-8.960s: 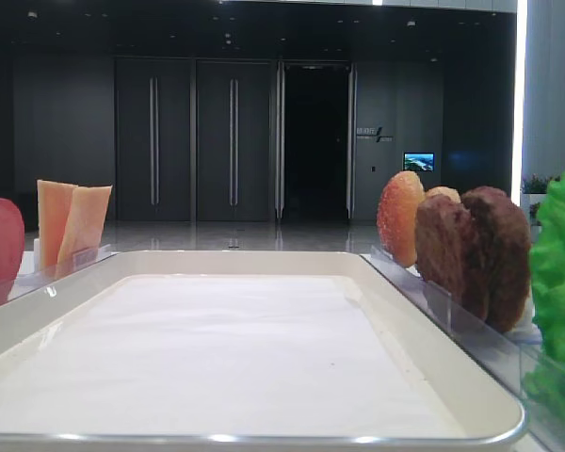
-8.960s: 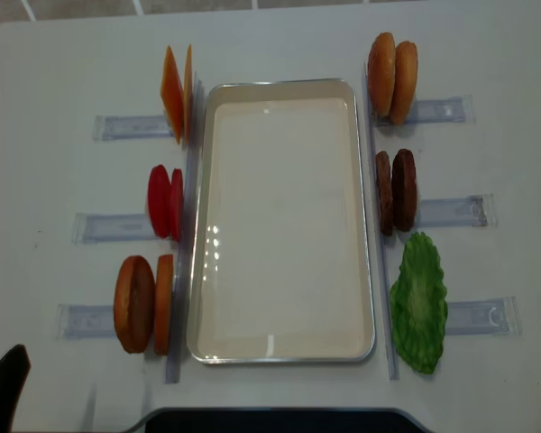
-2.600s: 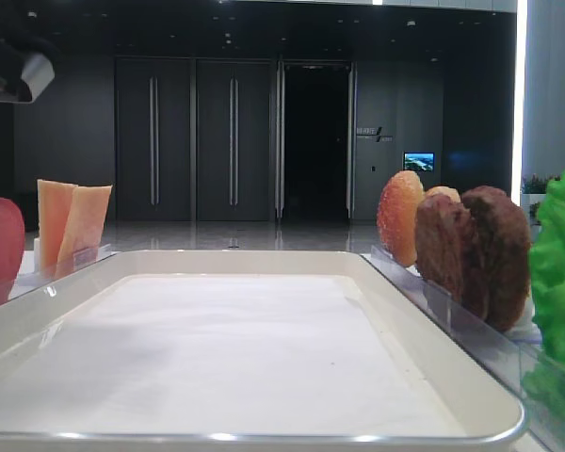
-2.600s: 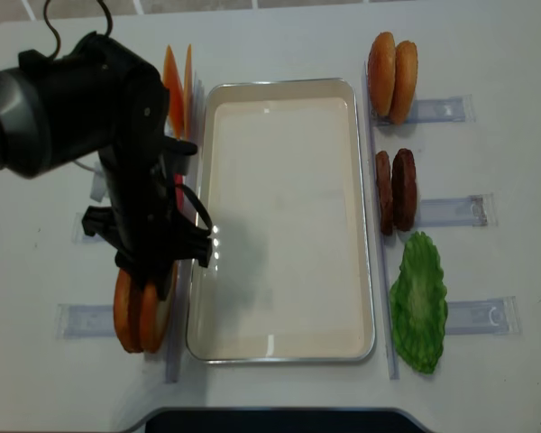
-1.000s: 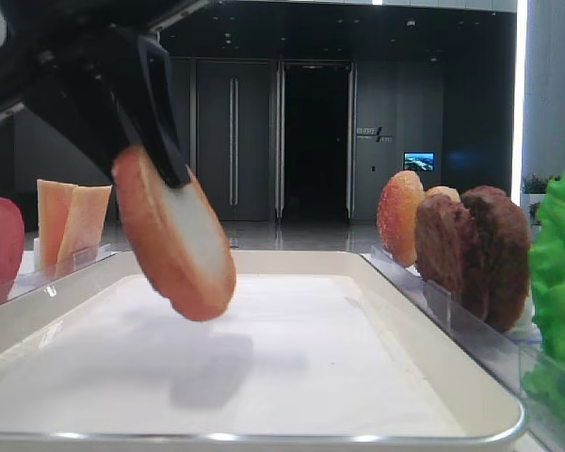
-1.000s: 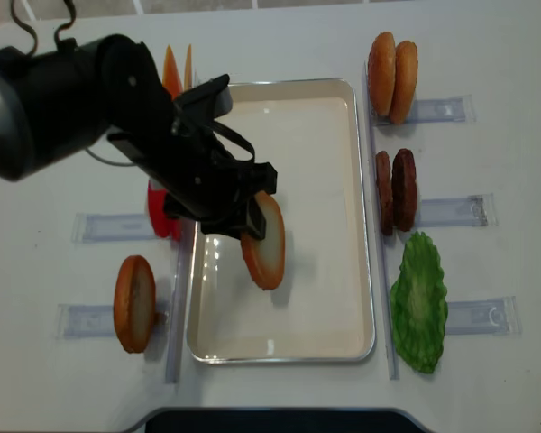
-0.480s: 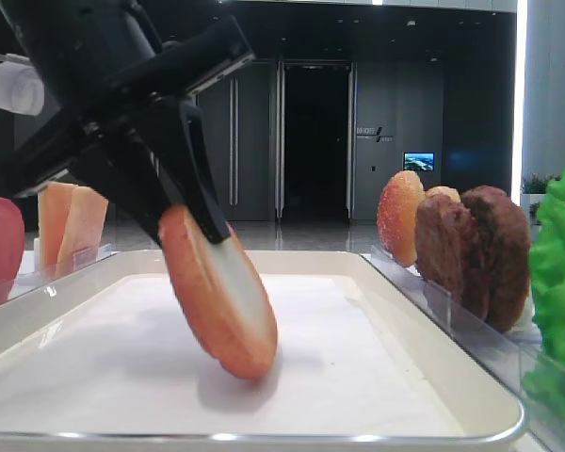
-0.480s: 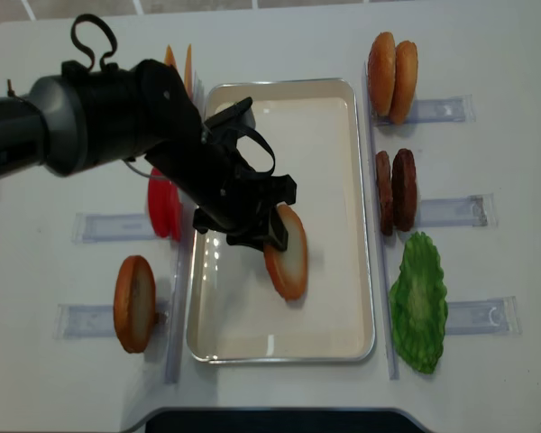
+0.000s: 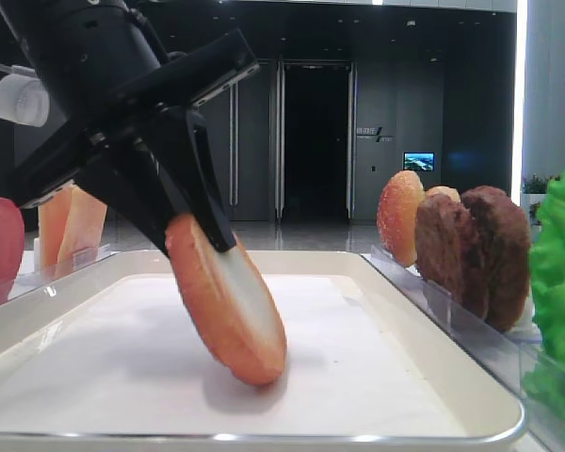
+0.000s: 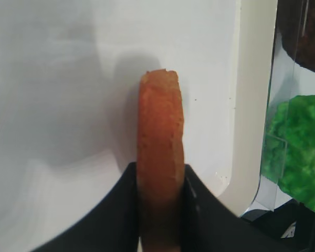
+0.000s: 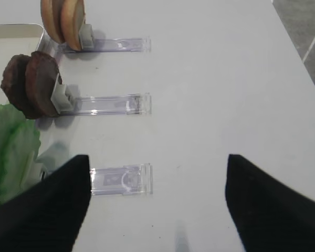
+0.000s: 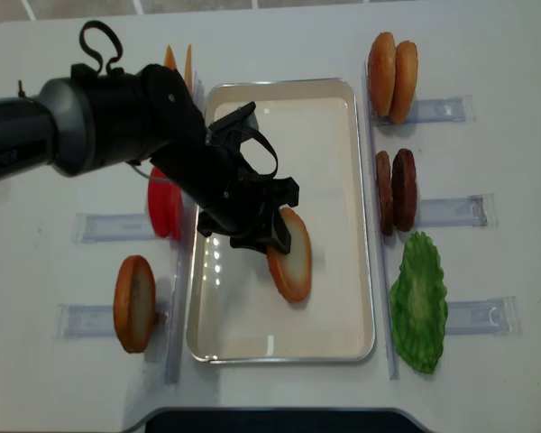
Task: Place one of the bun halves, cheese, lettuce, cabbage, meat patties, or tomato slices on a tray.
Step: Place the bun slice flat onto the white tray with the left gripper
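My left gripper [image 12: 269, 231] is shut on a bun half [image 12: 290, 256], a thick disc with a golden-brown rim and a pale flat face. The bun half is tilted over the middle of the cream tray [image 12: 279, 117], and its lower edge touches the paper lining [image 9: 377, 377]. In the left wrist view the black fingers [image 10: 123, 210] clamp the bun half [image 10: 160, 126] edge-on, with the tray rim [image 10: 252, 105] to its right. My right gripper [image 11: 156, 163] stands open over bare white table, next to a clear holder [image 11: 121, 178].
A second bun half [image 12: 133, 303] stands in its holder left of the tray. Also on the left are tomato slices [image 12: 165, 207] and cheese [image 12: 169, 59]. Right of the tray stand speckled buns [image 12: 392, 65], meat patties [image 12: 397, 189] and lettuce [image 12: 419, 302].
The left gripper has carried the bun half down and toward the tray's middle. A second ago it hung above the lining; now its lower edge rests there.
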Motion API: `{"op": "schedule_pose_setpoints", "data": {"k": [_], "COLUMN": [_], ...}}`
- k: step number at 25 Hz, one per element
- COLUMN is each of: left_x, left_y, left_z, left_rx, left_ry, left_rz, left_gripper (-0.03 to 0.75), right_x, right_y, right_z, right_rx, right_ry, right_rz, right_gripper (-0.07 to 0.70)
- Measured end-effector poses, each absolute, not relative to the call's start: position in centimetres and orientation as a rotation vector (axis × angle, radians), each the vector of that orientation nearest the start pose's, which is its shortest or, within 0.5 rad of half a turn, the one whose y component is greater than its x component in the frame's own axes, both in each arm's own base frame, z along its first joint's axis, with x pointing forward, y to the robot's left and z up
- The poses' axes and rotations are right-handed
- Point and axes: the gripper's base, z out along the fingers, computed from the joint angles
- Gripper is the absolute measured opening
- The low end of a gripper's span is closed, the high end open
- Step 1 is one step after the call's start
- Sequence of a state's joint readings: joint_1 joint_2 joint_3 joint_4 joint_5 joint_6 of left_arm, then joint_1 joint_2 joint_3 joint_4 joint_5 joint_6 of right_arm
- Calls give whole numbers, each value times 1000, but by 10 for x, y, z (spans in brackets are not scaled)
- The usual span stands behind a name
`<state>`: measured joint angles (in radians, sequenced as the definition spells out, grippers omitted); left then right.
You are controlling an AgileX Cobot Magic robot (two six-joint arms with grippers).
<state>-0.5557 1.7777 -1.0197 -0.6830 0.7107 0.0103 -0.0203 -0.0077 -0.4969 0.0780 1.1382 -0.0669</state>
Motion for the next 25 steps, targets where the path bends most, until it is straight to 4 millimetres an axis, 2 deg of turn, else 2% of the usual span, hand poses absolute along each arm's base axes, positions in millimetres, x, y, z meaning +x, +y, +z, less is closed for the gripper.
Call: {"op": "schedule_pose_setpoints", "data": {"k": [2, 3, 4, 11, 14, 16, 19, 25], "left_x": [262, 262, 262, 262, 262, 261, 262, 268], "left_y": [-207, -206, -206, -205, -204, -203, -201, -199], "left_z": [174, 174, 174, 172, 172, 171, 174, 187], "left_rx": [121, 128, 128, 163, 185, 210, 252, 310], "left_ry": [2994, 2994, 2994, 2998, 3000, 3007, 3029, 3069], "left_rz": [-796, -789, -789, -755, -736, -716, -670, -555], "left_gripper": [173, 231, 231, 448, 575, 630, 662, 671], "right_x": [-9, -9, -9, -9, -9, -9, -9, -9], "right_y": [7, 7, 7, 7, 7, 7, 7, 7], "right_z": [270, 270, 270, 270, 270, 270, 270, 270], "right_rx": [-57, -57, -57, -57, -57, -57, -57, -57], "right_ry": [2114, 2114, 2114, 2114, 2114, 2114, 2114, 2114], "right_rz": [42, 42, 42, 42, 42, 42, 42, 42], "right_gripper": [534, 534, 534, 534, 534, 534, 534, 534]}}
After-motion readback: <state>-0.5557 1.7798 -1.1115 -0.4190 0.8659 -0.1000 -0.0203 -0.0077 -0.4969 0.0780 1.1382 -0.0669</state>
